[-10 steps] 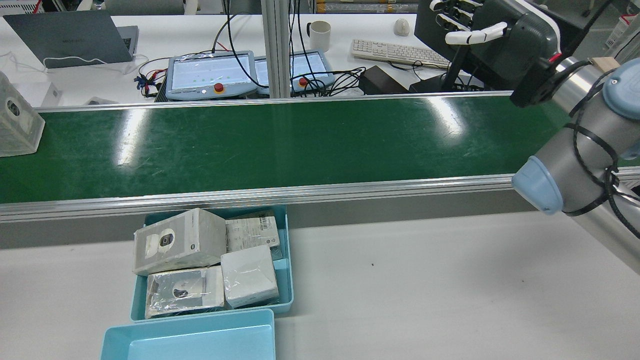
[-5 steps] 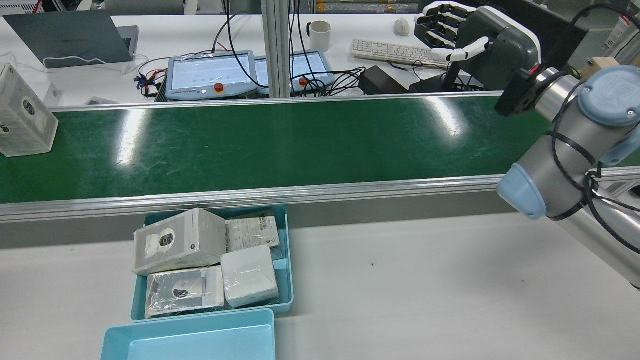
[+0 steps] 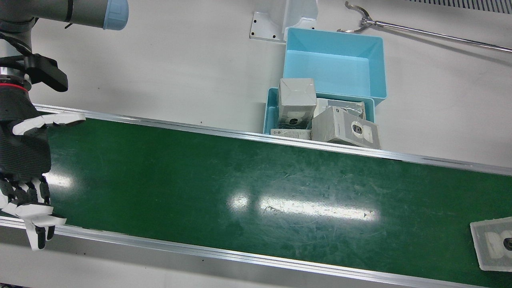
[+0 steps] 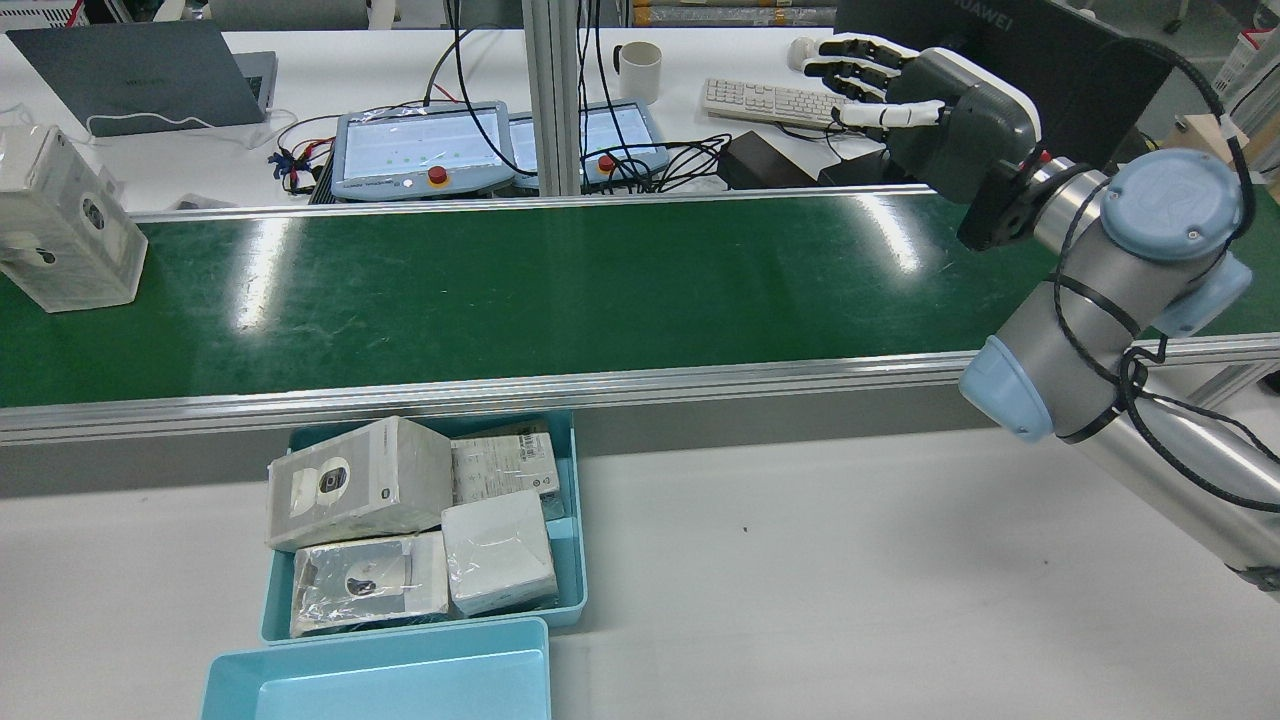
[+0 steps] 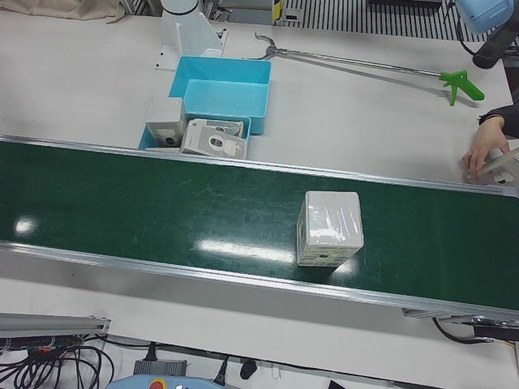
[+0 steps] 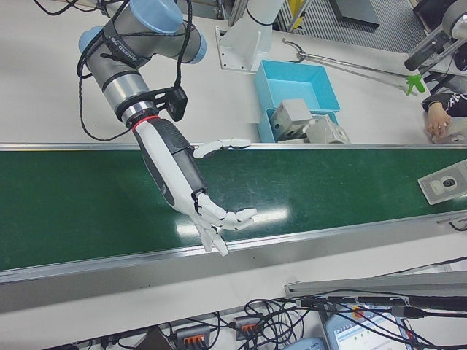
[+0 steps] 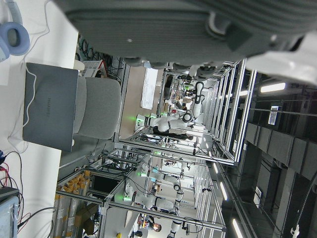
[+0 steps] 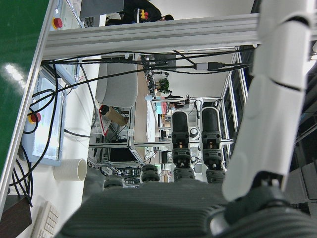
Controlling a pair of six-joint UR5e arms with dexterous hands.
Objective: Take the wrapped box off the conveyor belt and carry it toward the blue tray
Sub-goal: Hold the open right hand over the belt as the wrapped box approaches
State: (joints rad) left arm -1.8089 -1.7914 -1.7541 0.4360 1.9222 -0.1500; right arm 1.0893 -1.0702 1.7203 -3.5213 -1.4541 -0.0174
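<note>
The wrapped box (image 4: 65, 220) stands on the green conveyor belt (image 4: 600, 280) at its far left end in the rear view. It also shows in the left-front view (image 5: 328, 228) and at the right edge of the front view (image 3: 494, 244). My right hand (image 4: 930, 105) is open with fingers spread, above the belt's far edge at the opposite end, well away from the box; it also shows in the right-front view (image 6: 186, 182). Only the underside of my left hand (image 7: 188, 29) shows, in its own view. An empty blue tray (image 4: 400, 690) sits on the near table.
A second blue tray (image 4: 578, 520) against the belt's near rail holds several wrapped boxes. A person's hand (image 5: 486, 150) rests at the belt's end by another box. Teach pendants (image 4: 420, 150) and a keyboard (image 4: 790, 102) lie beyond the belt. A reacher tool (image 5: 365, 63) lies on the table.
The wrapped box has ridden further onto the belt, rightward in the rear view. My right hand has swung left and lower, towards the belt's far edge.
</note>
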